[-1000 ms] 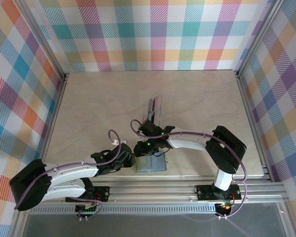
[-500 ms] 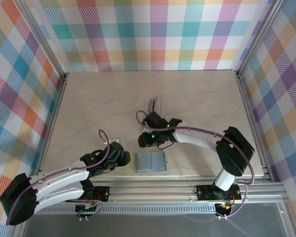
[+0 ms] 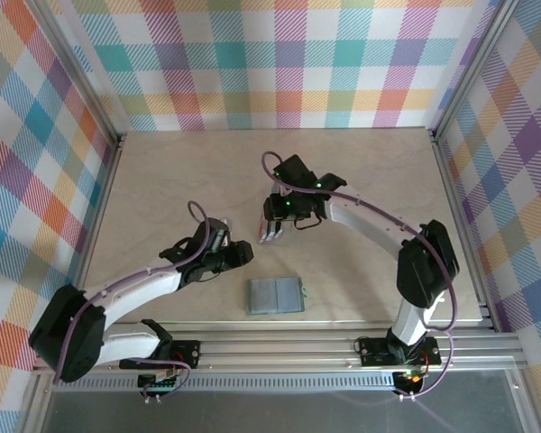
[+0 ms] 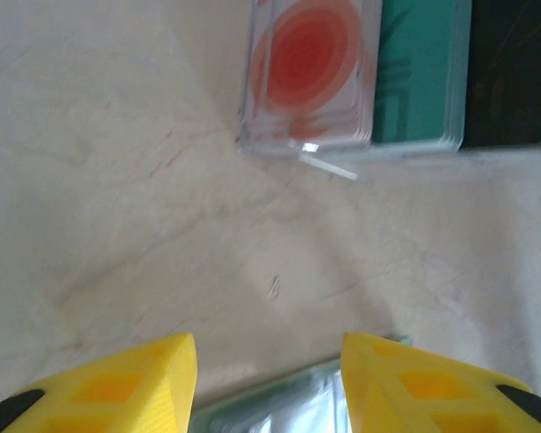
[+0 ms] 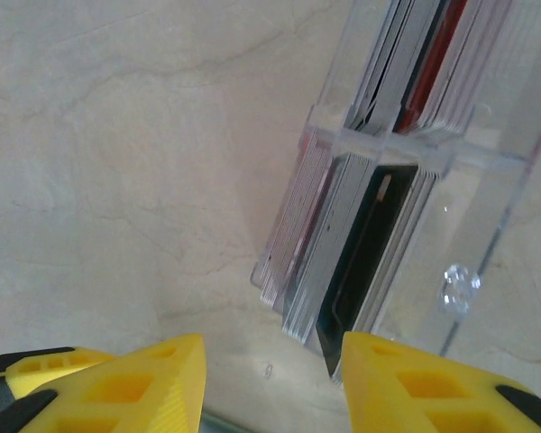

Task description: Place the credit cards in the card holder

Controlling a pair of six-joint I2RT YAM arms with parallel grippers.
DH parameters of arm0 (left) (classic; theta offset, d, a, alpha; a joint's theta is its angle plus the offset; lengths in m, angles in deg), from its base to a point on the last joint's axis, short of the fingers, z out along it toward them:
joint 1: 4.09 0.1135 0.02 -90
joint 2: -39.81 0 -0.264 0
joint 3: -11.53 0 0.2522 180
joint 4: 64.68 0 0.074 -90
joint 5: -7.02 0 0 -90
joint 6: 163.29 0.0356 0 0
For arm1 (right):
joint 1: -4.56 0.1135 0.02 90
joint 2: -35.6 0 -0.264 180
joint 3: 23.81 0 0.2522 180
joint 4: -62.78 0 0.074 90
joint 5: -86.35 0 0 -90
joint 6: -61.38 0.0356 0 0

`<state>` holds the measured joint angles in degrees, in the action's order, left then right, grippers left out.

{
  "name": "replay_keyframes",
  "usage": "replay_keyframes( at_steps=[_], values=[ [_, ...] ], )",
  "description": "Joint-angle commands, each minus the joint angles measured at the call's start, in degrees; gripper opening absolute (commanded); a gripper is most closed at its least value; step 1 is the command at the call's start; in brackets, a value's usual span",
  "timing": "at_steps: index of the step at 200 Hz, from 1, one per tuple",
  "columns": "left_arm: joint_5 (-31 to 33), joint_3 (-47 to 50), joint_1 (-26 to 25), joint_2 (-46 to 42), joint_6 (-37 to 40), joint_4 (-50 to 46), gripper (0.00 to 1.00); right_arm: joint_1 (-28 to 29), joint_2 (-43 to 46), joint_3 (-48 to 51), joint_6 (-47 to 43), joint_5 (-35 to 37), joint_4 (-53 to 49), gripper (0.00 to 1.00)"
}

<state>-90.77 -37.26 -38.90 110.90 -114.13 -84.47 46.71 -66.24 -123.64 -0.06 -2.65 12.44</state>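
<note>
The card holder [image 3: 275, 295] is a grey-green wallet lying flat near the table's front edge; its edge [image 4: 288, 410] shows low in the left wrist view. The credit cards [image 3: 264, 229] stand on edge in a clear tray. The left wrist view shows a red card [image 4: 311, 63], a teal card [image 4: 424, 72] and a dark card [image 4: 509, 72]. In the right wrist view the cards [image 5: 343, 244] are stacked edge-on. My right gripper [image 3: 278, 219] hovers at the tray's near end, open and empty [image 5: 272, 379]. My left gripper [image 3: 245, 253] is open and empty [image 4: 269, 379], left of the wallet and the tray.
The clear plastic tray [image 5: 487, 180] runs away from the arms in the middle of the table, and its near corner [image 4: 298, 149] faces the left gripper. Metal rails [image 3: 99, 207] and checked walls bound the table on three sides.
Both grippers have left the card holder, which now lies uncovered. The right gripper moved away from the arms to the tray. The left gripper swung back and up to the left of it.
</note>
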Motion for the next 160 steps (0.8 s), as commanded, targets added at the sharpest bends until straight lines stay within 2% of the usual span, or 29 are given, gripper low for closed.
replay_keyframes(
  at_steps=[1, 34, 76, 108, 160],
  values=[
    [-4.6, -4.1, 2.9, 4.4, 1.9, 3.6, 0.46, -0.4, -3.6, -3.1, -1.5, 1.7, -5.2, 0.44],
    [-7.9, -7.6, 6.9, 11.6, 2.2, 5.8, 0.46, -0.5, -6.1, -5.1, -0.7, 5.8, -7.0, 0.46],
    [-10.3, -11.1, 8.4, 20.3, 2.9, 8.2, 0.45, -0.5, -6.3, -5.1, -0.7, 6.9, -7.6, 0.46],
    [-11.3, -11.9, 8.6, 23.9, 2.9, 10.0, 0.44, -0.5, -8.0, -5.7, -1.1, 4.6, -7.5, 0.46],
    [-10.8, -11.9, 8.6, 24.6, 3.6, 10.1, 0.43, -0.5, -8.3, -5.8, -1.4, -1.3, -4.6, 0.43]
  ],
)
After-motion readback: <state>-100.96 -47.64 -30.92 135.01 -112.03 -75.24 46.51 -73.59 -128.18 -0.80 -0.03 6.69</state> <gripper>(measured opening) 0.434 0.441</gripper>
